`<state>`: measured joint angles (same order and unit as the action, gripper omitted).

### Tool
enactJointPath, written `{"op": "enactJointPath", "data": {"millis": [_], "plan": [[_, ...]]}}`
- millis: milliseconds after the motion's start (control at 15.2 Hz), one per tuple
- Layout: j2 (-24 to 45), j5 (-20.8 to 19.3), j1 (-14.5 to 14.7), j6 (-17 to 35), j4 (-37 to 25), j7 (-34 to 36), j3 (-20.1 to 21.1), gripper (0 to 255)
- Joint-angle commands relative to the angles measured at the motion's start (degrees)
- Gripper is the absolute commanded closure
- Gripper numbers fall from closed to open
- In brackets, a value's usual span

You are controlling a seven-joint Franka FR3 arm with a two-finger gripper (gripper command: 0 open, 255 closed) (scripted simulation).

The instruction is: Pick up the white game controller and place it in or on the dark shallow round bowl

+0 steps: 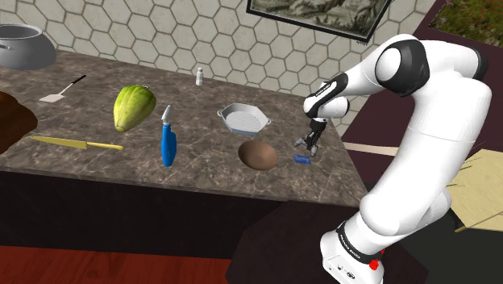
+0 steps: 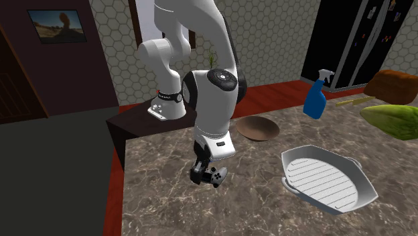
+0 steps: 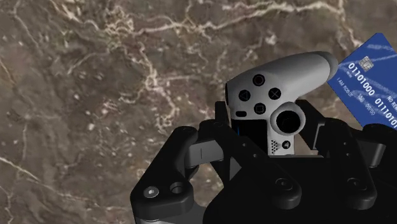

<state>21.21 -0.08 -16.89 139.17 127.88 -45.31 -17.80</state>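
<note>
Near the end of the counter closest to the stand, I have the gripper pointing down with its fingers clenched on the white game controller, which has a dark underside; the wrist view shows the middle of the pad wedged between the two black fingers while one grip sticks out past them. From the second exterior view the controller hangs low over the marble, and I cannot tell whether it touches the surface. A blue card lies flat on the counter just beside the gripper, toward the front edge. The dark brown shallow round bowl sits near that same front edge, a short way further from the end than the gripper, apart from it and with nothing inside. Behind the bowl, toward the wall, I see a white ribbed dish. Further along the counter a blue spray bottle stands upright, then a green squash, and a yellow-handled knife lies by the front edge
</note>
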Motion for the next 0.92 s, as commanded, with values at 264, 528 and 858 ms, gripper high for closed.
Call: {"op": "enactJointPath", "data": {"millis": [264, 528, 858], "plan": [[-2.1, -0.7, 0.3, -1.9, 0.0, 0.3, -0.4, 255], [-4.7, -1.7, 0.7, -4.6, -0.1, 0.8, -0.9, 255], [-7.8, -2.8, 1.2, -8.0, -0.5, 1.2, -1.4, 255]]}}
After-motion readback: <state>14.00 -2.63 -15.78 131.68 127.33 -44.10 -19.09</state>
